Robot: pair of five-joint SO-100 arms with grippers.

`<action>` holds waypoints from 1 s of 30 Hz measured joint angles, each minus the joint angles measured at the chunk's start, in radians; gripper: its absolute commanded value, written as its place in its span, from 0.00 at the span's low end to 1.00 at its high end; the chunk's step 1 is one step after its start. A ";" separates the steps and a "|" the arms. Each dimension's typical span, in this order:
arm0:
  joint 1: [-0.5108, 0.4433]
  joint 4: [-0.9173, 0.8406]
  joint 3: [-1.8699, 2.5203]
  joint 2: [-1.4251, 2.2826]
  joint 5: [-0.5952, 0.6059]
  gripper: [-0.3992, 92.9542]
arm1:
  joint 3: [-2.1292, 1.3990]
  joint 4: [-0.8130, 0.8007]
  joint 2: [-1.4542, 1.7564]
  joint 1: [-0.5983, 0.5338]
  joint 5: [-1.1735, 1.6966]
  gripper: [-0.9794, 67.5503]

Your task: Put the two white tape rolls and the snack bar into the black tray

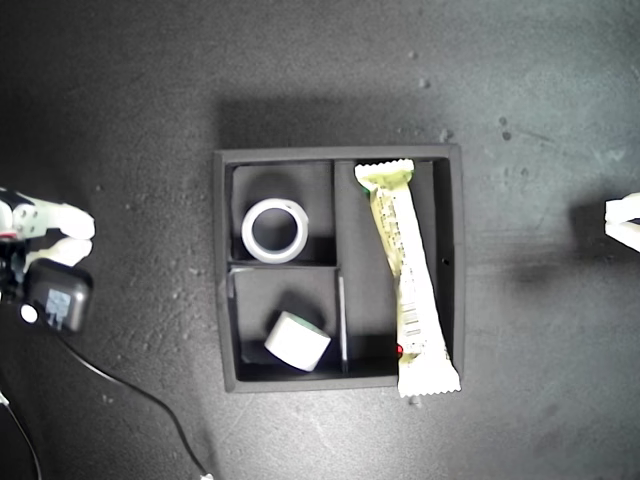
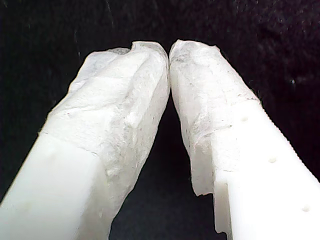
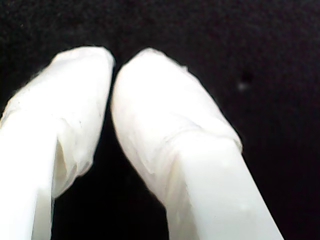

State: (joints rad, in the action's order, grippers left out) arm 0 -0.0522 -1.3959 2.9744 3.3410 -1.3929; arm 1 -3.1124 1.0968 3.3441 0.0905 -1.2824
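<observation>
Dark, speckled worktop [image 1: 520, 80] seen from above in the exterior view, with the black tray [image 1: 222, 270] at its centre and nothing lying between the tray and either arm. A black cable [image 1: 130, 390] trails across the worktop toward the exterior view's lower left.

One arm shows at the exterior view's left edge, its white fingers [image 1: 55, 222] beside a black camera block [image 1: 58, 296]; a second white finger tip [image 1: 622, 220] shows at the exterior view's right edge. Both are well apart from the tray. The wrist views show only dark worktop, so which arm is which cannot be told.

My first hand [image 2: 169, 52]: taped fingers closed tip to tip, nothing between them. My second hand [image 3: 114, 65]: taped fingers likewise closed together and holding nothing.

Tray contents: the wider tape roll [image 1: 275, 230] lies flat in the upper small compartment; the smaller tape roll [image 1: 297, 341] sits tilted in the lower small compartment; the snack bar [image 1: 407, 275] lies lengthwise in the long compartment, its lower crimped end overhanging the tray wall.
</observation>
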 measured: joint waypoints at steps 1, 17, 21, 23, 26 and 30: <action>0.002 0.000 0.011 0.000 0.000 0.00 | 0.000 0.028 0.000 0.008 -0.014 0.06; -0.002 0.048 0.103 0.000 -0.011 0.00 | 0.000 0.241 0.000 0.034 -0.179 0.01; -0.002 0.037 0.103 0.000 -0.051 0.01 | 0.000 0.242 0.000 0.031 -0.206 0.01; -0.002 0.037 0.103 0.000 -0.067 0.01 | 0.000 0.242 0.000 0.041 -0.206 0.01; -0.003 0.037 0.103 0.000 -0.112 0.01 | 0.000 0.242 0.000 0.064 -0.206 0.02; -0.005 0.037 0.103 0.000 -0.120 0.01 | 0.000 0.242 0.000 0.084 -0.206 0.02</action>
State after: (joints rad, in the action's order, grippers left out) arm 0 -0.0568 -1.3591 3.0772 3.3410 -1.5125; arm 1 -3.1124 1.3392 3.3441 0.1749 -1.4880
